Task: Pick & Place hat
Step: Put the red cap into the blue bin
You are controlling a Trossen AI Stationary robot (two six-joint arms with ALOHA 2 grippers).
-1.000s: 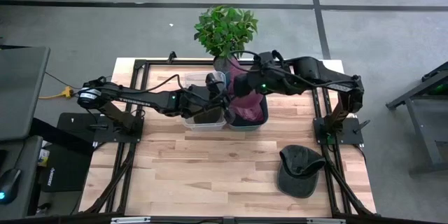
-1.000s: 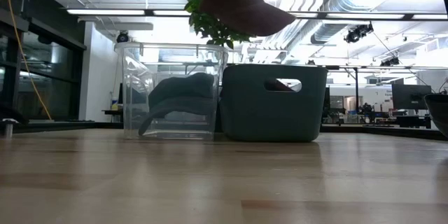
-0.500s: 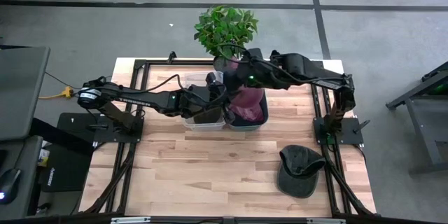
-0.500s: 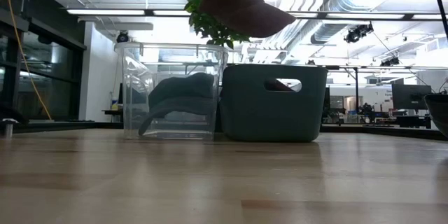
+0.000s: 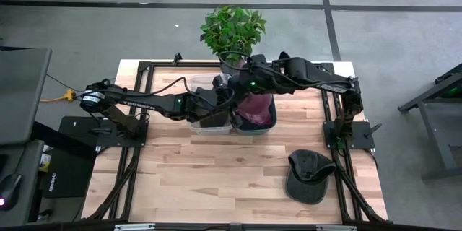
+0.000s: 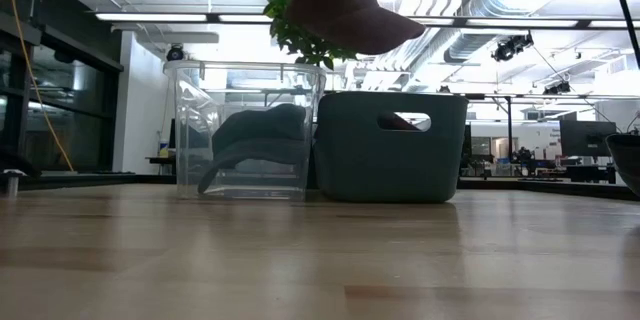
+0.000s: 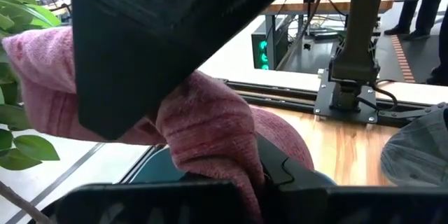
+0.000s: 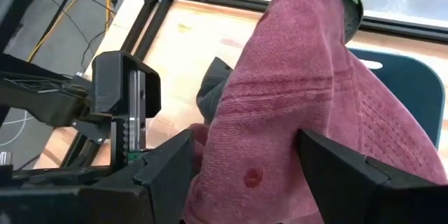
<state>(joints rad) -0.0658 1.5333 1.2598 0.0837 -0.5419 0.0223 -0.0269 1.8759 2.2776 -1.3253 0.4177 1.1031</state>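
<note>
Right gripper has its fingers part open around the pink hat, up in the air over the dark bin at the far middle of the table. Left gripper sits right beside it above the clear bin — its fingers are together, holding the hat up. Another dark cap lies near-right on the table, well apart.

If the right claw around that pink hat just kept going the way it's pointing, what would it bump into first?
Probably the left gripper: the right wrist view, past the pink hat at the right gripper, shows it closest ahead, over the clear bin. Depth is unclear.
</note>
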